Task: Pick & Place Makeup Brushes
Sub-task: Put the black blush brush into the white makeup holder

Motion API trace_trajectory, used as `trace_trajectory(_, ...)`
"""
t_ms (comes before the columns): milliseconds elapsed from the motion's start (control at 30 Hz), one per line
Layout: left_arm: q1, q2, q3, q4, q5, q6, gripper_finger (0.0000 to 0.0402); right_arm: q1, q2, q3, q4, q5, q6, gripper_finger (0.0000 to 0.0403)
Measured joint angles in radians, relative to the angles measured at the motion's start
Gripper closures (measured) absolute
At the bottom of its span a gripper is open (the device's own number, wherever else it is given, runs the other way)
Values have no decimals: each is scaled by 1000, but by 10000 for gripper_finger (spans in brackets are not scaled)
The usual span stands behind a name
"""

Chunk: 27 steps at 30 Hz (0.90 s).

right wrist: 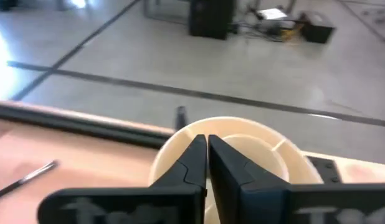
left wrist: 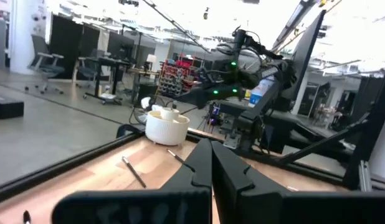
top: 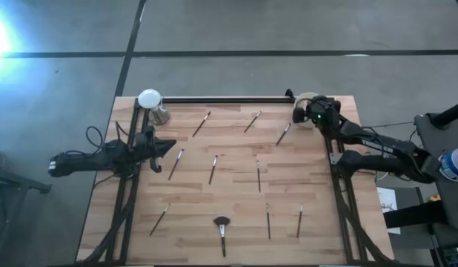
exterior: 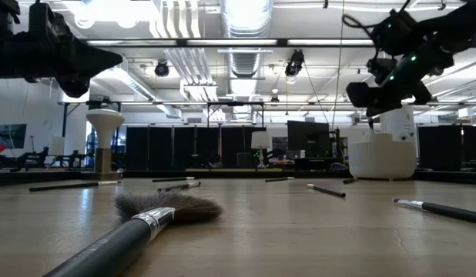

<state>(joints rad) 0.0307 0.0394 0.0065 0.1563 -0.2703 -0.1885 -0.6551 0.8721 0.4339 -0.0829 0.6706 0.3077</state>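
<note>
Several thin makeup brushes lie flat and scattered on the wooden table [top: 236,200], among them one [top: 213,169] near the middle and one [top: 283,134] close to the far right corner. A brush with a wide fluffy dark head [top: 221,231] lies by the near edge and shows large in the low view [exterior: 149,219]. My right gripper [right wrist: 207,146] is shut with nothing between its fingers, just above a cream round container [right wrist: 242,140] at the far right corner [top: 308,99]. My left gripper [top: 172,146] waits shut over the table's left side [left wrist: 211,152].
A white round lamp-like stand [top: 150,100] sits at the far left corner. A black bar [top: 221,99] runs along the far edge. Black frame rails [top: 125,200] flank both sides. Open wood lies between the brushes.
</note>
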Motion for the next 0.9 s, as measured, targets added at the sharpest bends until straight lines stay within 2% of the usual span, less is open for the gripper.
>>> trace_trajectory(200, 0, 67, 9, 0, -26, -32, 402, 52, -90, -29, -19, -27, -29, 394)
trace_trajectory(333, 0, 133, 14, 2, -87, -49, 402, 50, -117, -20, -40, -46, -72, 394)
trace_trajectory(533, 0, 208, 38, 10, -101, -57, 402, 40, -117, 81, -262, -68, -42, 394)
trace_trajectory(667, 0, 253, 63, 8, -101, -60, 402, 44, -118, 153, -348, -177, -27, 394)
trace_trajectory(767, 0, 306, 98, -1, -100, -93, 402, 67, -117, 161, -340, -254, -26, 394)
trace_trajectory(900, 0, 409, 168, -66, -112, -152, 402, 132, -106, 97, -261, -264, -21, 394)
